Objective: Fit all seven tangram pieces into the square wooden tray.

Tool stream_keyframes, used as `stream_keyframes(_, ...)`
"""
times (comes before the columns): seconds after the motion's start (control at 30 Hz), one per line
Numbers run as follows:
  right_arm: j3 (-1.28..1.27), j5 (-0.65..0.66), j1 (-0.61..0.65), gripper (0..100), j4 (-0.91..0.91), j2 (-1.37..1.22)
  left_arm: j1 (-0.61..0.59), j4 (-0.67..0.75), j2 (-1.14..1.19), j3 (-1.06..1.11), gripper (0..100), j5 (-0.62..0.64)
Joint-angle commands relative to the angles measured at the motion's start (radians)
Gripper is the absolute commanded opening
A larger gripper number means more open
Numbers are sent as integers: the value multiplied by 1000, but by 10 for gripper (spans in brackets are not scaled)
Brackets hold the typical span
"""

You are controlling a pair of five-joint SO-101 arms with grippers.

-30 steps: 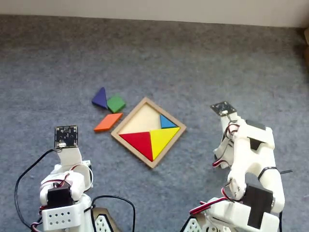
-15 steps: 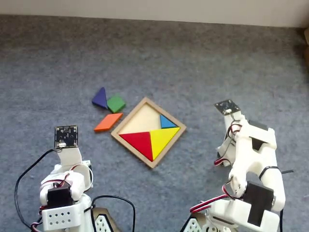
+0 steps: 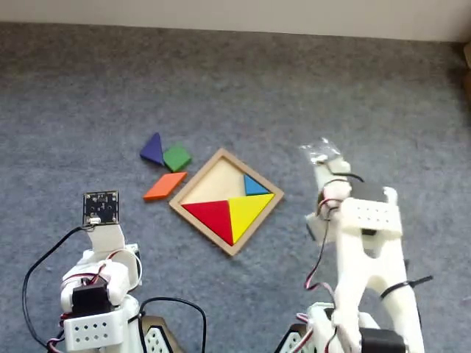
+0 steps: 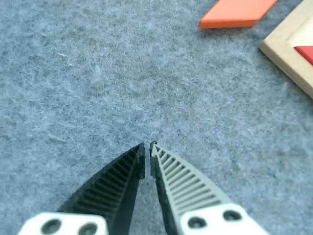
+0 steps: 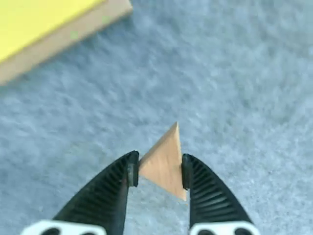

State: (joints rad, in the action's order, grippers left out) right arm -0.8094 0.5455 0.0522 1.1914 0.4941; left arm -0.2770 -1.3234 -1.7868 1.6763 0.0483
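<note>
While our right gripper (image 5: 158,169) clamps the triangle (image 5: 165,152), left gripper (image 4: 147,147) pinched empty, we should seat it flat in the tray (image 3: 213,180) at eleven o'clock.

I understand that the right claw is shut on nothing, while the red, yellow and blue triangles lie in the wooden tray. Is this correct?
Not entirely. The right claw is not empty: the right wrist view shows it shut on a tan triangle. The rest stands: the red triangle, the yellow triangle and the blue triangle lie in the wooden tray.
</note>
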Motion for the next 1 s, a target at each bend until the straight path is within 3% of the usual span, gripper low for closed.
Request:
stream_keyframes(0.0,21,-104,134,67,1,56,-7,-3,-33,19,45,0)
stream_keyframes(0.37,222,-330,220,67,-36,-222,-7,-3,-33,19,45,0)
stream_keyframes(0.57,226,-341,217,67,-143,-358,-7,-3,-33,19,45,0)
stream_keyframes(0.97,107,-341,217,67,-282,-358,38,3,-35,13,49,-6)
